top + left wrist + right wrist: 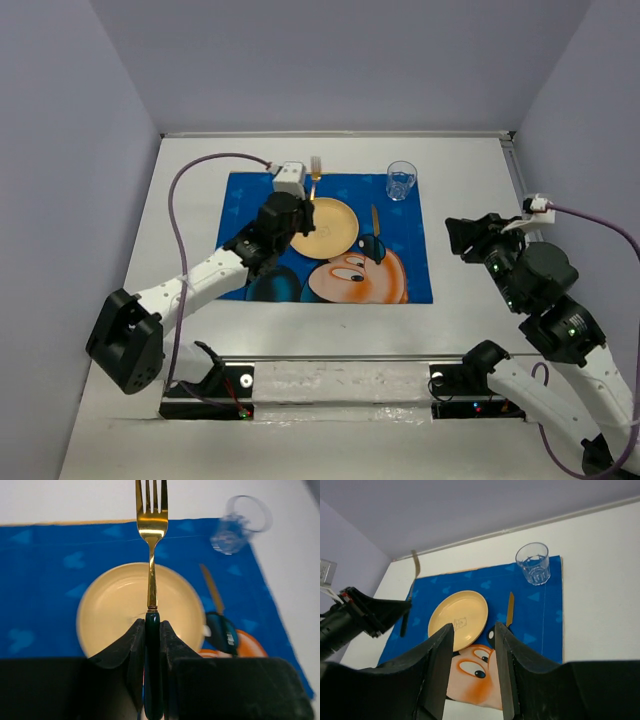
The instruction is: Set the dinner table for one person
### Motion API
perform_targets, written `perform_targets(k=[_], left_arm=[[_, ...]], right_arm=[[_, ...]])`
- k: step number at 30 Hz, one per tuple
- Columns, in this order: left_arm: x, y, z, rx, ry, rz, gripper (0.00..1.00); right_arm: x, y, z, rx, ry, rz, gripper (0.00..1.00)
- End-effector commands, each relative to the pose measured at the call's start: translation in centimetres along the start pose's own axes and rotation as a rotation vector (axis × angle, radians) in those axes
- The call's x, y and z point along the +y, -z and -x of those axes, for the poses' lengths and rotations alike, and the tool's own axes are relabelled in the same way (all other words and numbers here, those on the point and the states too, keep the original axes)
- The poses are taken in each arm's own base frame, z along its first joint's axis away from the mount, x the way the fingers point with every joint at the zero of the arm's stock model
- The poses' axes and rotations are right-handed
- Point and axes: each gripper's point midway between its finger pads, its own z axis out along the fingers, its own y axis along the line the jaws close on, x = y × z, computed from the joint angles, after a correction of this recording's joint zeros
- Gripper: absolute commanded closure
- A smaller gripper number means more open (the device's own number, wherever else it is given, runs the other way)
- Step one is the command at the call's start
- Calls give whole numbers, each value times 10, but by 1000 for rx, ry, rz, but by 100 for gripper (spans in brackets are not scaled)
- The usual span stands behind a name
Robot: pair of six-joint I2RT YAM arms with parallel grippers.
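A: Far left of the white worktop (480, 170)?

B: Left tool (152, 630), clamped shut on the dark handle of a gold fork (151, 525). Fork held up in the air, tines pointing away, above the plate and the mat's far edge. Not yet laid down.

A: Then, moving right?

B: Blue cartoon-mouse placemat (240, 195), flat on the worktop, roughly central. On it, a pale yellow plate (325, 228), bare. Just right of the plate and apart from its rim, a knife (376, 222), gold blade pointing away, dark handle nearer the arms. At the mat's far right corner, a clear glass (401, 180), upright; contents hard to tell.

A: And far right?

B: Right tool (473, 627), jaws spread apart, gripping nothing, hovering beyond the mat's right edge.

A: Progress?

B: Probably most of the way there: mat, plate, knife and glass already in place. Left to do, by the look of it: fork down beside the plate, most likely on its free left side, then release. Spoon or napkin: none seen.
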Motion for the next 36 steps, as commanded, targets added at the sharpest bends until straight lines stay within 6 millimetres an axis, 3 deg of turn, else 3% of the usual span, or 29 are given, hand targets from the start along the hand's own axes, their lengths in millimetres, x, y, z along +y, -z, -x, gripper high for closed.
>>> perform_targets(k=[1, 4, 8, 11, 17, 36], left_arm=[[99, 11, -29, 73, 93, 290, 100], [134, 21, -49, 102, 90, 368, 100], [178, 19, -58, 104, 124, 409, 100], [187, 10, -71, 146, 121, 389, 100], [194, -1, -95, 217, 88, 396, 100], [186, -12, -126, 374, 119, 350, 100]], right_arm=[[19, -17, -19, 37, -43, 85, 56], [29, -25, -40, 114, -46, 133, 56], [37, -34, -62, 177, -41, 176, 56], [40, -37, -68, 200, -36, 190, 56], [41, -40, -73, 218, -33, 191, 57], [39, -51, -89, 263, -21, 177, 57]])
